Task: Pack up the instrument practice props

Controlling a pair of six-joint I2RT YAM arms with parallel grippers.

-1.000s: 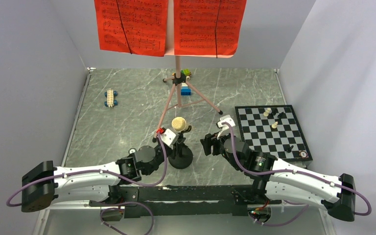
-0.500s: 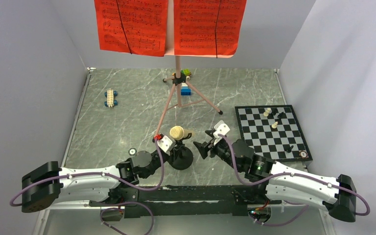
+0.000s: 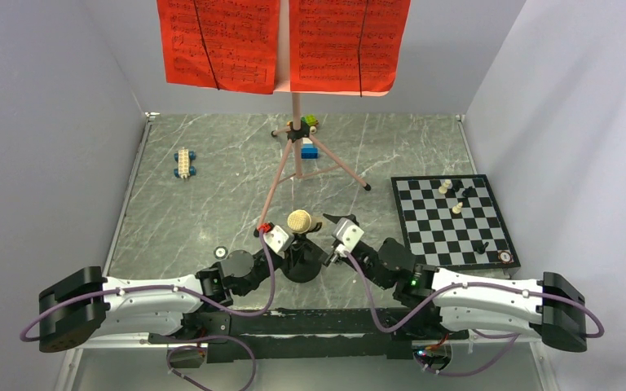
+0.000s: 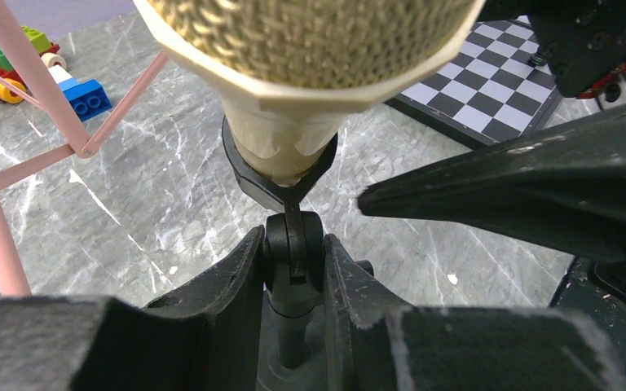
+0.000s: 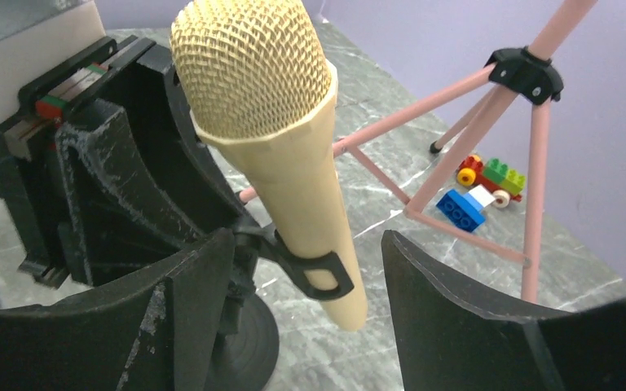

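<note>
My left pincer pinches the small black mic stand to keep it steady on the tabletop, while my right pincer is spread wide just short of the beige microphone sitting in it, I think to pull it out.

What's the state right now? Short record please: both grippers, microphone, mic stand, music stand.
left gripper: shut on the mic stand post, just under the clip
right gripper: open, fingers just to the right of the microphone, not closed on it
microphone: in the clip, tilted
music stand: upright at the back, red pages on it
</note>
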